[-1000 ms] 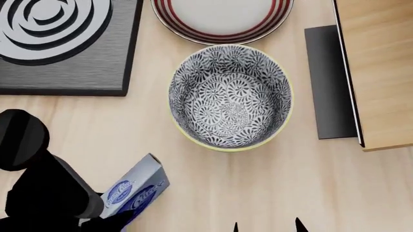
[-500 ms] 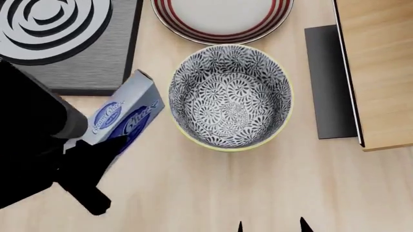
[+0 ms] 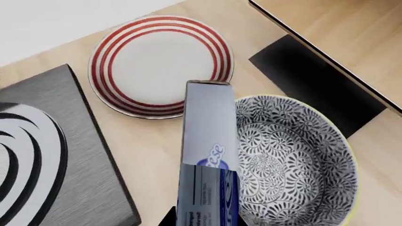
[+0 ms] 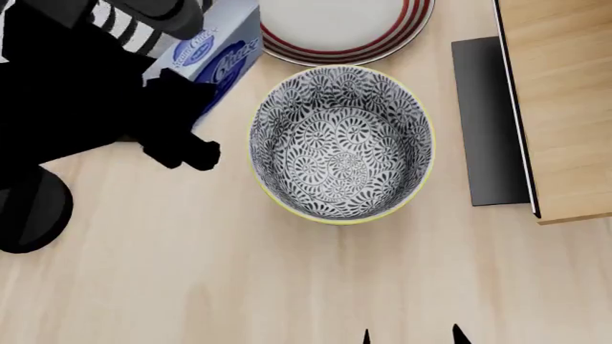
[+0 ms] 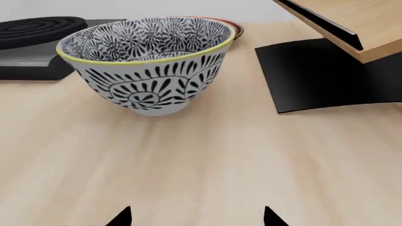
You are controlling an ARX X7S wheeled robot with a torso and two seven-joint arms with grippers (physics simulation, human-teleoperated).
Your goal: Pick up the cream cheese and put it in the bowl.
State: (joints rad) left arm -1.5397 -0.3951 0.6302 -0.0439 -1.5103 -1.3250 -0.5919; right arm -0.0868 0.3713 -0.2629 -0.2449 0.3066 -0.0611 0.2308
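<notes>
Left end effector [image 4: 191,125] (one cream cheese [image 4: 222,51])

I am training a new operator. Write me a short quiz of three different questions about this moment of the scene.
1. True or false: the cream cheese already lies inside the bowl.
2. Which gripper holds the cream cheese: (a) left, (b) right, (c) neither?
3. Fill in: beyond the bowl, the white plate has a rim with ____ stripes.

Key:
1. False. The box is in the air beside the bowl's rim, and the bowl is empty.
2. (a). The left gripper has its jaws shut on the box; the right gripper is open, low over the table, holding nothing.
3. Red.
</notes>
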